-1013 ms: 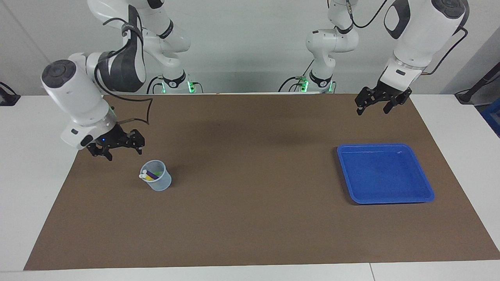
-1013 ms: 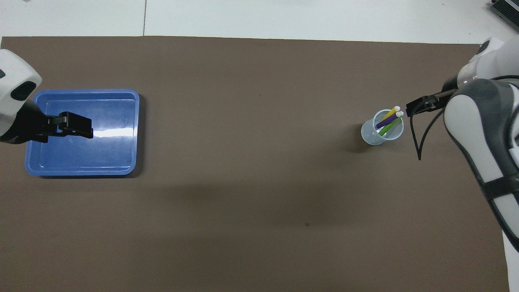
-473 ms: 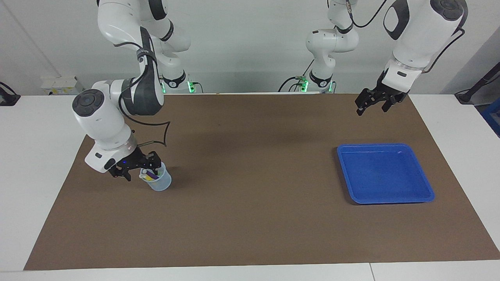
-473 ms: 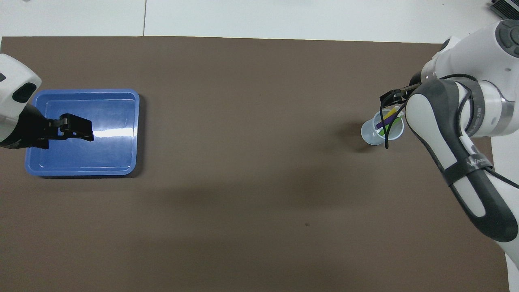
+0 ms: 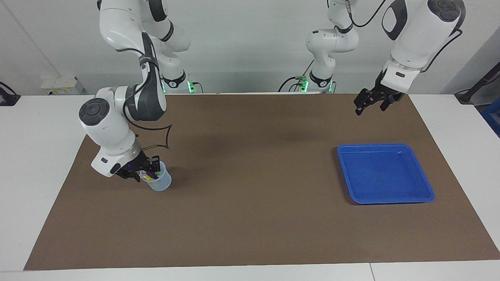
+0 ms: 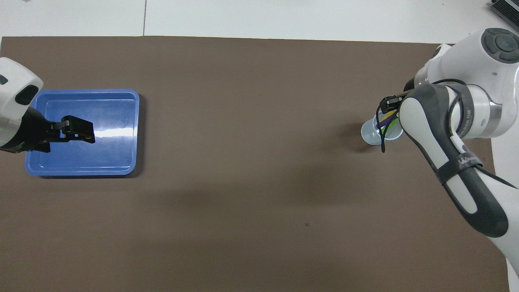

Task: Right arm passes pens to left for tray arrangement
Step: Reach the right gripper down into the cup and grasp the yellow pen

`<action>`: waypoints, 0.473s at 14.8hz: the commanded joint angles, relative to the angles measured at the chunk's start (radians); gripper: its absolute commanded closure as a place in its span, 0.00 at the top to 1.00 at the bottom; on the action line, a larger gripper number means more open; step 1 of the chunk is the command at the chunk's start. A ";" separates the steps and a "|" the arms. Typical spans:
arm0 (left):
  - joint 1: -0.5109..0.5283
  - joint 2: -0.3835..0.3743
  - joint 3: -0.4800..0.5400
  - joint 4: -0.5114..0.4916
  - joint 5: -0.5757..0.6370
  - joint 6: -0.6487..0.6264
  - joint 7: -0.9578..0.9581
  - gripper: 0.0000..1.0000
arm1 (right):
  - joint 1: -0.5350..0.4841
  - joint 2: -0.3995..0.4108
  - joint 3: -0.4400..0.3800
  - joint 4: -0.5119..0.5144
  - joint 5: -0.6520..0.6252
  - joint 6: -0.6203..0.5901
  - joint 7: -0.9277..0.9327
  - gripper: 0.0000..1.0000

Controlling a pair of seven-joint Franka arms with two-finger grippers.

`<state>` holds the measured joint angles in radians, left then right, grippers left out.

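Observation:
The pens [image 5: 150, 177] stand together in a small translucent cup [image 5: 161, 182] toward the right arm's end of the brown mat. Yellow, purple and green shafts show in the overhead view [image 6: 388, 117], partly covered by the arm. My right gripper [image 5: 143, 171] is down at the cup's mouth, partly open and closing, with its fingers around the pens' upper ends; I cannot tell whether they touch. The blue tray [image 5: 427, 187] lies empty toward the left arm's end. My left gripper [image 5: 371, 105] is open and empty, waiting raised over the tray [image 6: 136, 121].
The brown mat [image 5: 250, 218] covers most of the white table. The cup [image 6: 369, 134] is the only other object on it. The right arm's forearm and a loose black cable [image 6: 382, 134] hang over the cup.
My right gripper swung from beside the cup, nearer the robots, and dropped onto the cup's mouth over the pens. The left gripper barely moved.

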<state>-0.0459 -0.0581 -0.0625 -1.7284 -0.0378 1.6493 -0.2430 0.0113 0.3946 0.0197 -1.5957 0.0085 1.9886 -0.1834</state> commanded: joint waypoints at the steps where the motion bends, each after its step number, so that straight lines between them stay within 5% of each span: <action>1: -0.005 -0.034 0.003 -0.042 -0.011 0.018 -0.025 1.00 | -0.007 -0.007 0.006 -0.021 -0.005 0.024 0.010 0.46; 7: -0.008 -0.042 -0.002 -0.068 -0.013 0.046 -0.121 1.00 | -0.007 -0.008 0.006 -0.029 -0.018 0.024 0.010 0.29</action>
<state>-0.0469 -0.0660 -0.0678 -1.7465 -0.0385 1.6633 -0.3405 0.0108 0.3946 0.0185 -1.6028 0.0057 1.9886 -0.1834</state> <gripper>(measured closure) 0.000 0.661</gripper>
